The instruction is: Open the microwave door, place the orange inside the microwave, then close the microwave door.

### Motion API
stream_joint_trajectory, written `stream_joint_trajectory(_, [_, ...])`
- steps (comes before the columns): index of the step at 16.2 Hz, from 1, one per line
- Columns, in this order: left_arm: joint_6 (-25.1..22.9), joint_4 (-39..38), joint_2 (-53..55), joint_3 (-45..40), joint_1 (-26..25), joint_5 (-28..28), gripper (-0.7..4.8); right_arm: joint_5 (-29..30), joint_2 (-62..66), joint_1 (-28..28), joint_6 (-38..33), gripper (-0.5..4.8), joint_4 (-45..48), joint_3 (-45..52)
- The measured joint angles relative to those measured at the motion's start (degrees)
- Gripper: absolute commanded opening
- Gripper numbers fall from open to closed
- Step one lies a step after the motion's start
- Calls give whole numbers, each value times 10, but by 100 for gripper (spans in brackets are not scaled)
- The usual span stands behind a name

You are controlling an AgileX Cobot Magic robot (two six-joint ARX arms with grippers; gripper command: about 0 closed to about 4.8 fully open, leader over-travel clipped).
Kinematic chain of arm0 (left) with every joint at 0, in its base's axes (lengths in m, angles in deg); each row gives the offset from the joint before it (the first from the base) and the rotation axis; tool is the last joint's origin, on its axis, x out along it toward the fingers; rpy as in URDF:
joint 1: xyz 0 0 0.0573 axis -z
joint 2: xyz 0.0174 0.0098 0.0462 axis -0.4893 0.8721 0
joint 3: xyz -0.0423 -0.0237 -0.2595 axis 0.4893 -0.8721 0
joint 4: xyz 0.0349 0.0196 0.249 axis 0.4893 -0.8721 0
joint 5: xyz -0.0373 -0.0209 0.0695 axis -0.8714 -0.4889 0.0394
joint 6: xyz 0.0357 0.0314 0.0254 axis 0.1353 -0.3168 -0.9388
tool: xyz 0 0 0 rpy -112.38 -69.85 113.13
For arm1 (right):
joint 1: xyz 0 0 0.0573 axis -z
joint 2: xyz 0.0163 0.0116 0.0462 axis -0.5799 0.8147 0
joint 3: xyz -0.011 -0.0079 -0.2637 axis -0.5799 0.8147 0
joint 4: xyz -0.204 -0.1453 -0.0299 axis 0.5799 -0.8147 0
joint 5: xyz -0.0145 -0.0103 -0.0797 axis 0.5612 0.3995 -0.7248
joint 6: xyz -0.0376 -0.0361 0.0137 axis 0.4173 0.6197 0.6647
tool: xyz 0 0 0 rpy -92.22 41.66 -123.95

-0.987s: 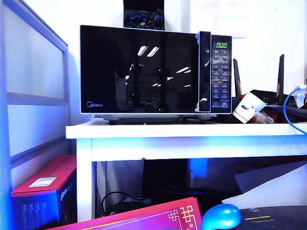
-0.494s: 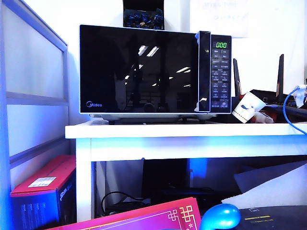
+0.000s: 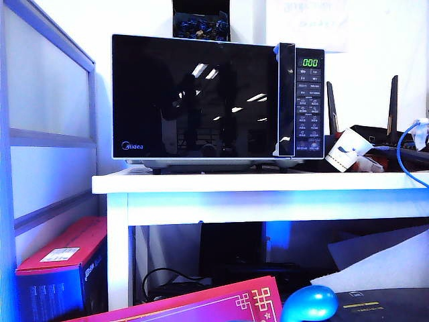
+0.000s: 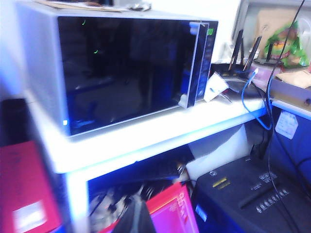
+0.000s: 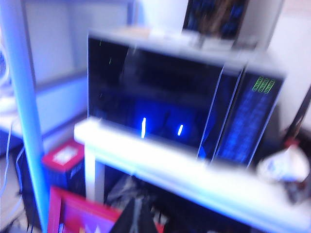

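Your left gripper (image 4: 133,218) hangs low in front of the bench (image 3: 268,182), jaws pressed together on nothing, well short of the microwave (image 3: 218,97). The microwave door (image 3: 194,94) sits flush and closed, its handle strip beside the button panel, so that edge is where you'll need to pull. Your right gripper (image 5: 131,218) is also low and clear, jaws pressed together, empty. The orange appears in no view, so find it before reaching.
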Motion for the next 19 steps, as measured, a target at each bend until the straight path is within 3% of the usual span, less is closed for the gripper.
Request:
stream_joint_trajectory(5, [29, 137, 2, -216, 0, -2, -6, -24, -86, 0, -61, -1, 129, 211])
stream_joint_trajectory(8, [28, 200, 1, -295, 0, 15, -6, -28, -132, 0, -122, -1, 139, 329])
stream_joint_trajectory(12, [-1, 204, 0, -303, 0, 55, -5, -15, -190, 0, -137, -1, 102, 392])
stream_joint_trajectory(19, [-2, 198, 0, -303, 0, 58, -5, -13, -200, 0, -139, -1, 67, 409])
